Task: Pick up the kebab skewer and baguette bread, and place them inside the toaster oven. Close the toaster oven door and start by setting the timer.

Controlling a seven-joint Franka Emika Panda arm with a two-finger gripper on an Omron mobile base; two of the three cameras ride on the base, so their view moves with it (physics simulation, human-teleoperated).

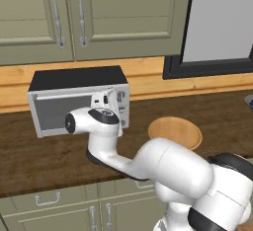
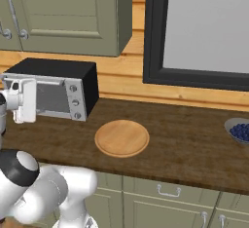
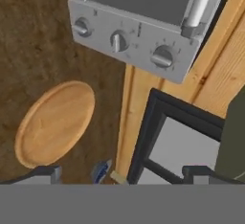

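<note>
Presently the gripper (image 3: pixel 122 173), jaws spread and empty, faces the toaster oven (image 1: pixel 79 104) on the counter (image 2: pixel 185 124), door shut; its stiff, ridged timer knob (image 3: pixel 162 56) should take a firm pinch across its sides.

A round wooden plate (image 2: pixel 121 138) (bare) sits well apart from a bowl of blueberries (image 2: pixel 239 131).
</note>
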